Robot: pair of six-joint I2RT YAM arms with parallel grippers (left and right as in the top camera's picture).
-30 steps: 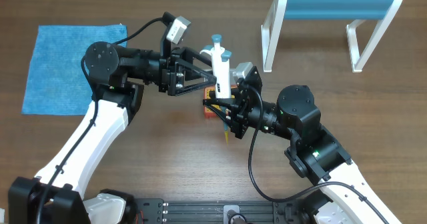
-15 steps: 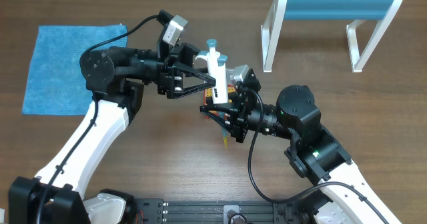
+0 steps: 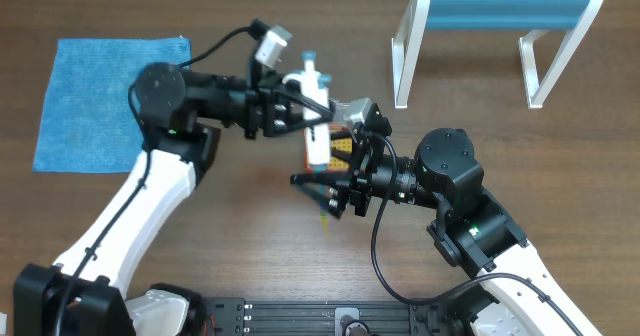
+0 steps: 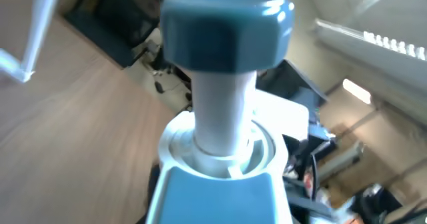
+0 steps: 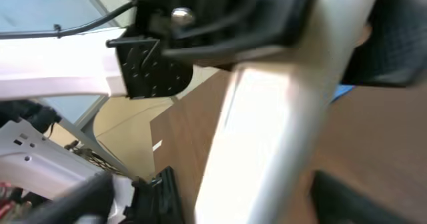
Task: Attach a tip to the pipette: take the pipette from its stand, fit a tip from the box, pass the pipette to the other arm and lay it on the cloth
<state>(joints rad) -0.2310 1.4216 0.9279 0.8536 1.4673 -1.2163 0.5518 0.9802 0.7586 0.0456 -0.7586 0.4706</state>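
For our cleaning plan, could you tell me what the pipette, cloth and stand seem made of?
Pipette: glossy white plastic with a blue plunger cap, by its smooth moulded sheen. Cloth: matte blue fabric, possibly microfibre. Stand: smooth white frame, blue bar; plastic or painted metal.

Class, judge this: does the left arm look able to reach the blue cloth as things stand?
Probably yes. The cloth lies on the left arm's side, with the elbow partly over its edge. The right tool, close by the pipette, may need to clear first.
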